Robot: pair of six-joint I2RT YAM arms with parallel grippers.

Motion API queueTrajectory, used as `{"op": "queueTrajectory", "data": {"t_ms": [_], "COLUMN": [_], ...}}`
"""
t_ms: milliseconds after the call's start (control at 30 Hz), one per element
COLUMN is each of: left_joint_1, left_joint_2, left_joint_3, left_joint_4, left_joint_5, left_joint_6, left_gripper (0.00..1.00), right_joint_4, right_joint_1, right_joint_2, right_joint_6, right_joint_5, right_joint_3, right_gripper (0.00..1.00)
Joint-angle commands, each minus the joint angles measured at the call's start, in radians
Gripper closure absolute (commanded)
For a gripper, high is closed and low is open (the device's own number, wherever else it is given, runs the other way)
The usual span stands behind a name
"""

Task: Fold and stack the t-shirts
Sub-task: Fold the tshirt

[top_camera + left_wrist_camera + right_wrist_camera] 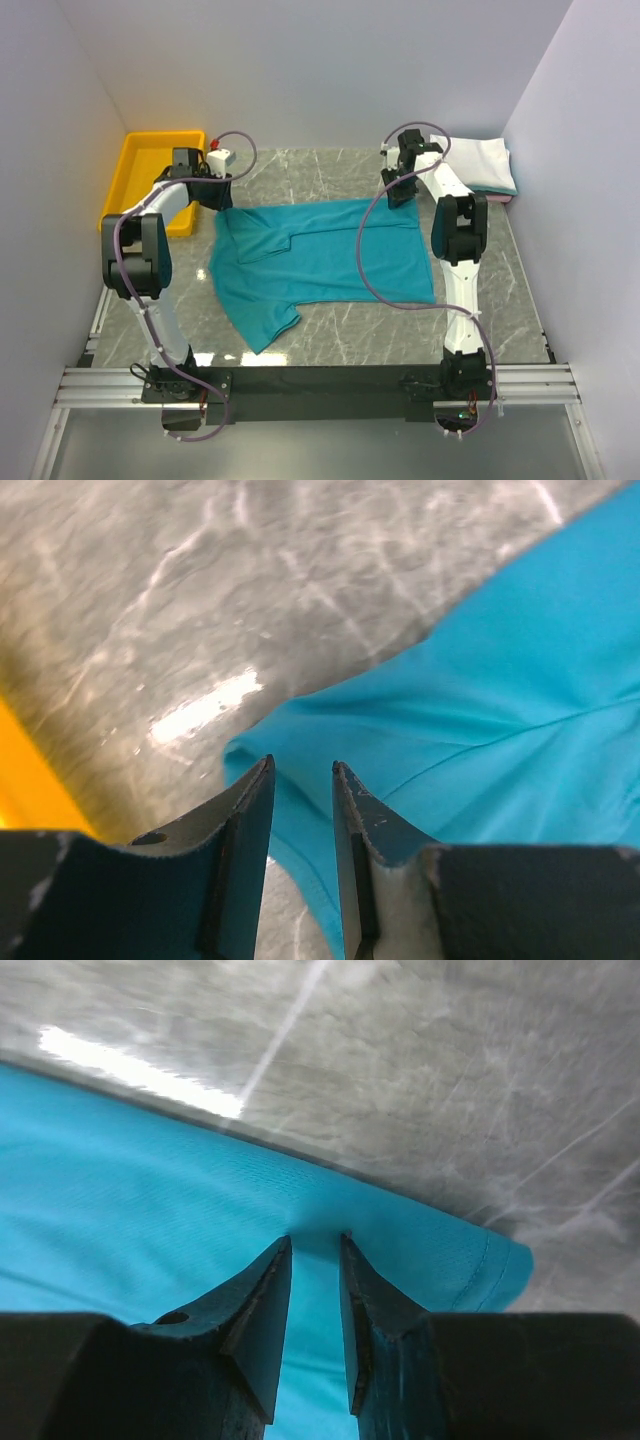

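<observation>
Teal t-shirt point(310, 262) lies spread on the tabletop point(400, 335), judged light and limp, best taken at its far-edge corners, where the right gripper point(316, 1238) is closing on the hem; left gripper point(302, 763) sits narrowly parted over its corner, hold not determinable.

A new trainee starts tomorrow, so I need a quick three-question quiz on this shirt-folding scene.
1. True or false: the teal shirt lies on top of the folded stack.
2. Where on the table is the stack? A far right corner; B near left corner; C centre.
3. Fill in: the left gripper and right gripper are both at the shirt's ___ edge (near/far).
Key: 1 false; 2 A; 3 far.
</observation>
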Motion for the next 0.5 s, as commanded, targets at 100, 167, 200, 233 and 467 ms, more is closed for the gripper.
{"op": "queueTrajectory", "data": {"t_ms": [100, 167, 200, 233, 467], "left_joint_1": [0.026, 0.032, 0.034, 0.036, 0.043], "left_joint_2": [-0.037, -0.026, -0.023, -0.008, 0.059], "left_joint_3": [-0.038, -0.041, -0.038, -0.032, 0.055], "left_joint_4": [0.023, 0.019, 0.021, 0.016, 0.009], "left_joint_5": [-0.044, -0.036, -0.030, -0.018, 0.036], "left_joint_6": [-0.078, -0.090, -0.096, -0.105, -0.168], "left_gripper": [0.63, 0.61, 0.61, 0.61, 0.61], "right_joint_4": [-0.005, -0.004, -0.002, -0.005, -0.015], "right_joint_1": [-0.008, -0.005, -0.006, -0.006, -0.008], "right_joint_2": [0.020, 0.020, 0.020, 0.023, 0.019], "right_joint_6": [0.029, 0.027, 0.027, 0.027, 0.023], "right_joint_5": [0.042, 0.048, 0.051, 0.054, 0.072], "right_joint_3": [0.020, 0.018, 0.020, 0.023, 0.024], "right_gripper": [0.68, 0.68, 0.68, 0.71, 0.74]}}
